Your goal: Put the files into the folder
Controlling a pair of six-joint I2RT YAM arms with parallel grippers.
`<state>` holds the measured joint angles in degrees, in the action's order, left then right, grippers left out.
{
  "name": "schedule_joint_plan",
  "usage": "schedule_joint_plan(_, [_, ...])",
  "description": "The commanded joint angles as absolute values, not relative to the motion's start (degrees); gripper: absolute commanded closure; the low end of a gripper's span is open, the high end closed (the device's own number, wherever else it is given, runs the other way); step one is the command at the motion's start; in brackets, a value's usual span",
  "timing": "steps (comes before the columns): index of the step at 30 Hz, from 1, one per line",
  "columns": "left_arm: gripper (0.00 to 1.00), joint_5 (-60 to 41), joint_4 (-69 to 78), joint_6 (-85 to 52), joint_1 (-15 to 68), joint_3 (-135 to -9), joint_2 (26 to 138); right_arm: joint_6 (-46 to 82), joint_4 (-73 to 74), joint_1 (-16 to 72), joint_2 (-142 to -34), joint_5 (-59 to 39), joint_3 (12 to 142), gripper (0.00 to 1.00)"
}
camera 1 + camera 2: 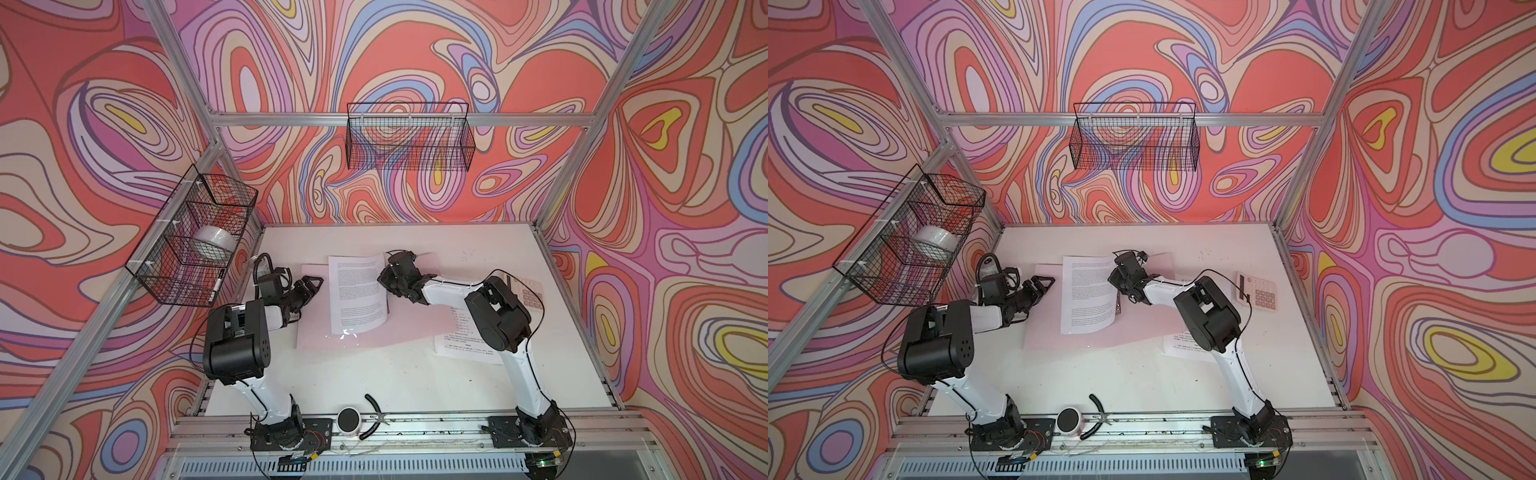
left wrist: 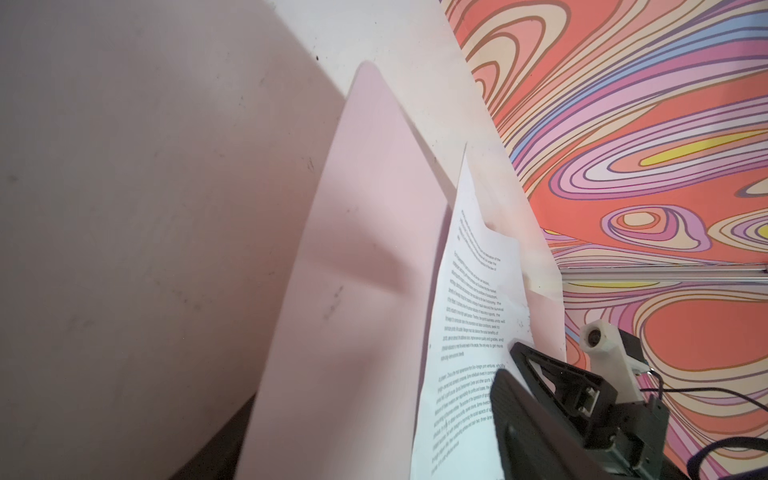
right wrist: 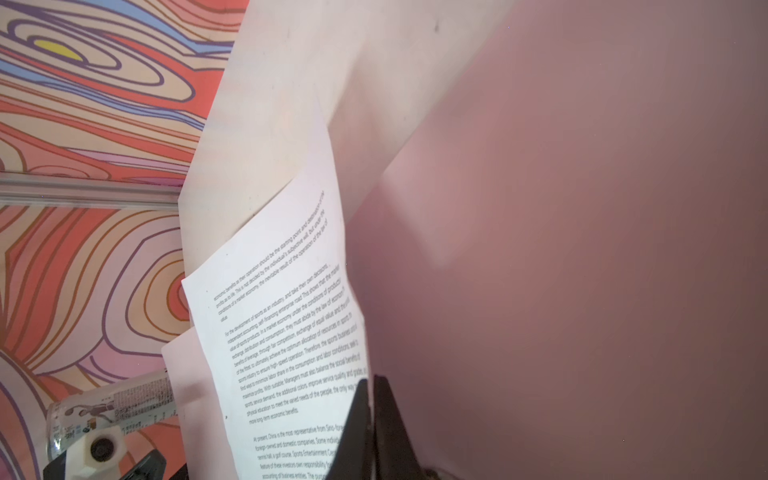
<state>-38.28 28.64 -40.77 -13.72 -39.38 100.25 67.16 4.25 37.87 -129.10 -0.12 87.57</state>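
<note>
Enclosure: swirl-patterned walls in red, pink and lilac; white counter (image 1: 374, 374) inside an aluminium frame.

Folder (image 1: 332, 336): pale pink, open and mostly flat, just toward 10 o'clock of the counter's centre. Open like this, the inner face is free to take paper.

Files: 1 sheet (image 1: 357, 291) of dense paragraphs is over the folder's middle, its 3 o'clock edge raised and the page bowed. Raised, it can be carried over the folder without dragging. A 2nd sheet (image 1: 465, 345), heading and short lines, lies flat on the counter at 4 o'clock of the folder, partly under the right arm. It is not yet filed.

Right tool (image 1: 386, 277): pinched tight on the raised sheet's 3 o'clock edge. The right wrist view shows both jaws closed on the paper (image 3: 282, 332). My reading: an edge grip is all that thin paper allows.

Left tool (image 1: 315, 281): jaws wide, empty, at 9 o'clock of the sheet over the folder's edge. Probably posted there to steady the folder or the page. I cannot tell whether it touches either.

Step, as judged: lowering sheet 1 onto the folder.

Keypad card (image 1: 1260, 291): 3 o'clock of the counter, well apart, not task material.
</note>
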Motion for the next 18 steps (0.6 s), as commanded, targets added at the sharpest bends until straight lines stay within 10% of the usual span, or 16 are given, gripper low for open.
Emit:
schedule_joint_plan(1, [0.23,-37.68,30.63,-41.13,-14.06,-38.76,99.89,66.25,4.43,37.79,-127.63,1.90,87.78,1.00])
schedule_joint_plan(18, [0.23,-36.90,30.50,-41.23,-14.07,-38.58,99.76,70.22,4.34,41.01,-133.66,0.30,92.28,1.00])
